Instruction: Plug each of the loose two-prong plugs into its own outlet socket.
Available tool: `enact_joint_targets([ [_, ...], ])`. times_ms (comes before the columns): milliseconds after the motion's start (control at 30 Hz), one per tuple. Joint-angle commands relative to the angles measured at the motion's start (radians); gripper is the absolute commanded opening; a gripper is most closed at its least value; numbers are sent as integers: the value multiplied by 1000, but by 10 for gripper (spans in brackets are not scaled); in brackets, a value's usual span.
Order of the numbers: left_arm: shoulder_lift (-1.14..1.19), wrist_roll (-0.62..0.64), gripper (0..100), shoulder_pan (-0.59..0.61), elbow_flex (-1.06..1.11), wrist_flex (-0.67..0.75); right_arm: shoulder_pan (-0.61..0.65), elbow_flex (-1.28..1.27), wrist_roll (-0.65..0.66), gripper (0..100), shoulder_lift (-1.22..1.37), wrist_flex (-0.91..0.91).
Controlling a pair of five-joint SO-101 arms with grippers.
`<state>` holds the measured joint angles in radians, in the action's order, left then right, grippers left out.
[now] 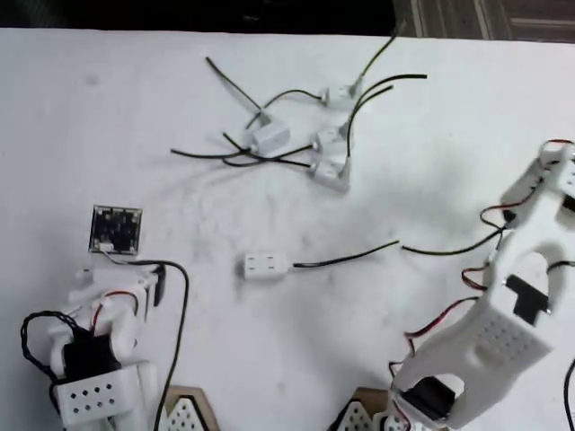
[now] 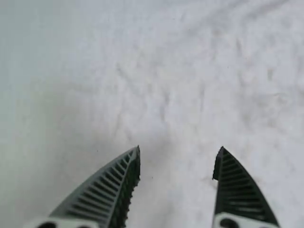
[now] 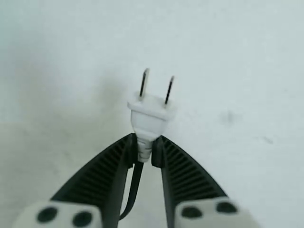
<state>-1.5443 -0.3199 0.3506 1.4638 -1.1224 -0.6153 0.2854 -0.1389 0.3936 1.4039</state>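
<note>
Pinching the white two-prong plug (image 3: 149, 114) at its narrow neck, just where the black cord (image 3: 134, 185) leaves it, the right end effector (image 3: 145, 144) holds it above the white tabletop (image 3: 247, 57) with both prongs (image 3: 144, 83) pointing away from the fingers. The plug looks light: a small, hard moulded body with two thin, stiff metal blades. The cord is the soft part, and it will probably drag and twist the plug a little when the arm travels. The neck is a slim, rounded place to grip, so I judge the plug could pivot or slip back between the ribbed pads once the blades meet a socket's resistance. A hold on the broader flat body behind the prongs would likely take the push better. A single socket block (image 1: 265, 265) lies loose in the middle of the tabletop, and being light it may slide under the push unless braced. More white connector pieces (image 1: 329, 169) lie tangled with black cords at the far side. The left end effector (image 2: 178, 153) hangs spread over bare tabletop, holding nothing.
</note>
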Motion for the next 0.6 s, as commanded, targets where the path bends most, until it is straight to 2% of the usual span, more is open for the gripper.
enact_joint_targets([
  [0,-10,-8,260,7,-5,5,-65,11,75,17,-104,21],
  [233,-10,-8,260,5,-5,5,-88,8,374,17,-99,302],
  [333,-10,-8,260,4,-5,5,-81,-49,453,17,-102,308],
  [567,-10,-8,260,4,-5,5,33,-255,571,17,-102,303],
])
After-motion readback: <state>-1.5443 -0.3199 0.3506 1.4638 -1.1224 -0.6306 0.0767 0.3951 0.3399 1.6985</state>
